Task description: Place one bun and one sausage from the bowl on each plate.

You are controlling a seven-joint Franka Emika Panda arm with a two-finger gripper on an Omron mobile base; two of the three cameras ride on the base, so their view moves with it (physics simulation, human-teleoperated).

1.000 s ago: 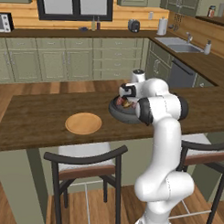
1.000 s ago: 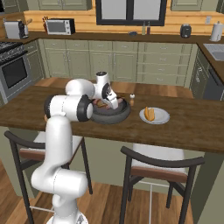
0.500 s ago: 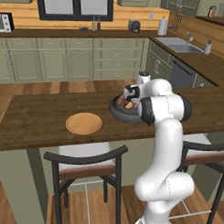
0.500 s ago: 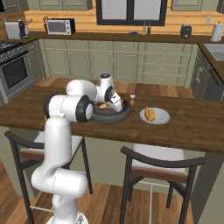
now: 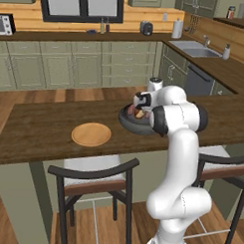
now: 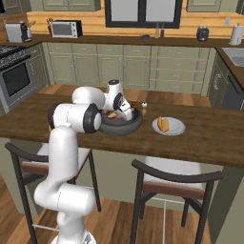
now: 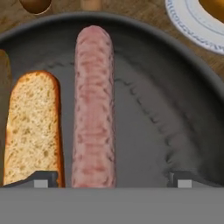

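Gripper [image 7: 109, 178] open wide, low over bowl [image 7: 175, 109]; sausage [image 7: 93, 109] lies btwn its tips, bun [image 7: 31, 127] just beside sausage

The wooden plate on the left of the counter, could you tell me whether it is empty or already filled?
Empty. The wooden plate lies bare on the counter, with no bun or sausage on it.
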